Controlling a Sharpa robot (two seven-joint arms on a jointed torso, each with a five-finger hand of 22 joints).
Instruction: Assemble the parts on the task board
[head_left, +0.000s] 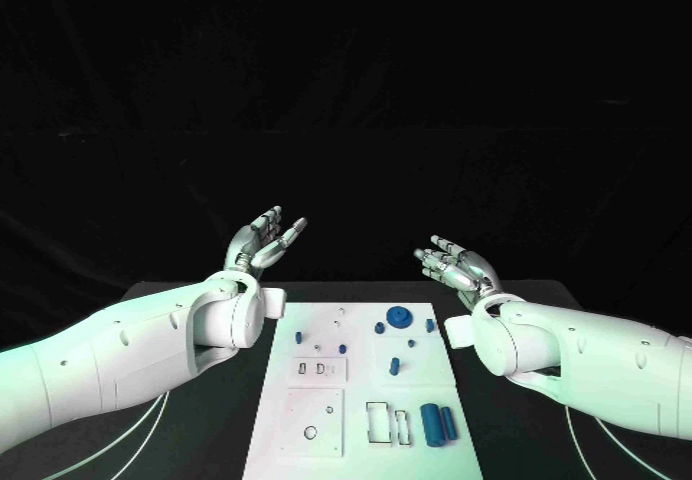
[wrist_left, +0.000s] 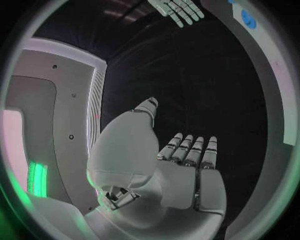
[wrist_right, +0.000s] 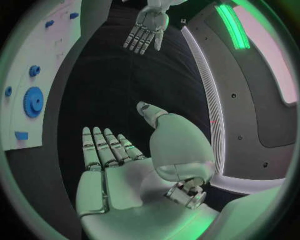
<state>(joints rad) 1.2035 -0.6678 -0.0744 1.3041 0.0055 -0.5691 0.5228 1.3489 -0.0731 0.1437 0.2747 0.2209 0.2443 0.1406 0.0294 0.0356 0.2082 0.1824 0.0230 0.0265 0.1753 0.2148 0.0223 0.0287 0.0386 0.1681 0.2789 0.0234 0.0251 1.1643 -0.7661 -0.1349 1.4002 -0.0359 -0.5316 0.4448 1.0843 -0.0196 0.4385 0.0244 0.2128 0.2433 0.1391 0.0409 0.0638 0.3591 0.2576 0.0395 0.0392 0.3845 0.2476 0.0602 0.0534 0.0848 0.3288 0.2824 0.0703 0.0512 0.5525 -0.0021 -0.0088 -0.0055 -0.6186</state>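
The white task board (head_left: 325, 425) lies in the middle of the table between my arms. On it are small blue parts: a gear (head_left: 398, 319) near the far edge, a small peg (head_left: 394, 366) mid-board, and two cylinders (head_left: 437, 424) near the front right. My left hand (head_left: 264, 243) is raised beyond the board's far left corner, palm facing inward, fingers apart, holding nothing. My right hand (head_left: 459, 264) is raised beyond the far right corner, also open and empty. The left wrist view shows the left hand (wrist_left: 181, 165) flat and empty; the right wrist view shows the right hand (wrist_right: 119, 160) the same, with the blue gear (wrist_right: 32, 101) on the board.
The board has rectangular slots (head_left: 378, 423) near the front and a round hole (head_left: 310, 432) at the front left. Black table surface (head_left: 216, 420) runs along both sides of the board under my arms.
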